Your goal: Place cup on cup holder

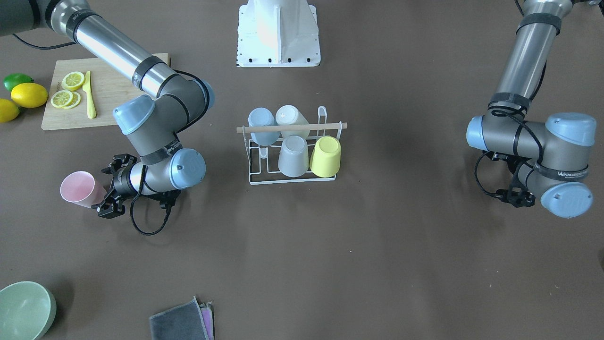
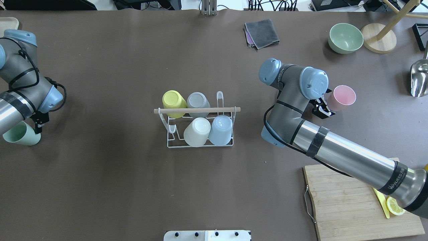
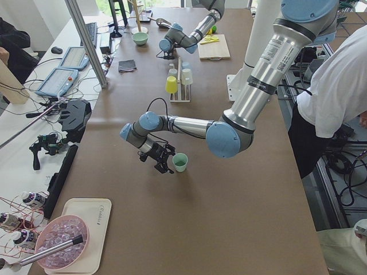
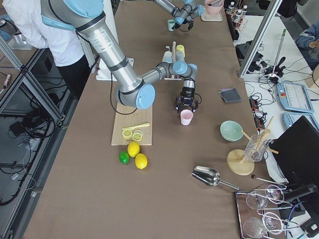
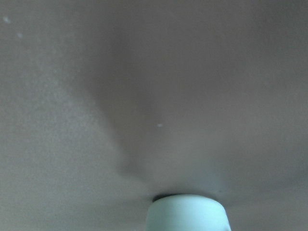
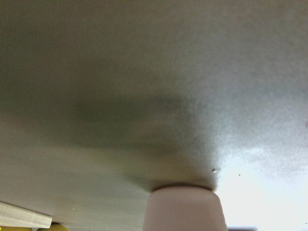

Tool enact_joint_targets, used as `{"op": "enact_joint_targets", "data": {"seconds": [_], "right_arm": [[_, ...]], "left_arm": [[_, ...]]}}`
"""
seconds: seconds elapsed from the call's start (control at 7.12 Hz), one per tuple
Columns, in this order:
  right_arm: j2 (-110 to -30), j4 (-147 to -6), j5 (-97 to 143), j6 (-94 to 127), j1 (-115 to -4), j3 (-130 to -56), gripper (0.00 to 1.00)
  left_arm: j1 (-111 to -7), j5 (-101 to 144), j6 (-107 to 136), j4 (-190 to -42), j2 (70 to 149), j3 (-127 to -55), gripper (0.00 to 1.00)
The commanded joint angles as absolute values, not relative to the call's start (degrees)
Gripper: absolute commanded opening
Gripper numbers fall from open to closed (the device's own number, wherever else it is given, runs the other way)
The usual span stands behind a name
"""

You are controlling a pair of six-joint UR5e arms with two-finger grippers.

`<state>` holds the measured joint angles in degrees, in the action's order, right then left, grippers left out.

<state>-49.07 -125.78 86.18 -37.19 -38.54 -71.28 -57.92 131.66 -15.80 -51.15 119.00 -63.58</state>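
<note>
**A:** Overhead exterior view: where was the cup rel. to the cup holder [image 2: 196, 109]?

**B:** Pink cup [image 2: 341, 97] stood mouth-up on the table [image 2: 133, 187] at approx. 3 o'clock of it, well apart. Green cup [image 2: 20, 134] sat at 9 o'clock, just beside the left gripper [image 3: 162, 164]. That one's jaws stood wide open.

**A:** And the right gripper [image 1: 106, 190]?

**B:** Front-facing view had its jaws spread wide, one either side of the pink cup's lower body. Contact: couldn't tell.

**A:** Handling?

**B:** Looked like thin plastic, so prob. light, fairly stiff, not fragile. But smooth & tapered, so it'd likely squirt out if pinched hard. I'd take it across the lower wall w/ a moderate squeeze.

**A:** Room on the holder?

**B:** Yellow cup [image 2: 174, 103], grey cup [image 2: 198, 100], white cup [image 2: 197, 131] & blue cup [image 2: 221, 130] sat mouth-down. The near prong [image 2: 172, 129] at its 7 o'clock corner and the far prong [image 2: 219, 97] at 1 o'clock were bare. Pink one needed flipping, I'd judge.
</note>
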Motion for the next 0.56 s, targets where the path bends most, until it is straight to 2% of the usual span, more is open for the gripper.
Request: {"op": "enact_joint_targets", "data": {"seconds": [0.0, 0.42], "right_arm": [[-50.09, -125.68, 85.61, -37.18, -38.5, -71.89, 0.99], [-51.67, -125.33, 85.34, -37.18, -38.32, -72.85, 0.99]], "left_arm": [[-57.75, 132.27, -15.73, -51.24, 119.18, -62.15, 0.98], [-57.04, 132.19, -15.73, -51.07, 120.06, -60.82, 0.98]]}}
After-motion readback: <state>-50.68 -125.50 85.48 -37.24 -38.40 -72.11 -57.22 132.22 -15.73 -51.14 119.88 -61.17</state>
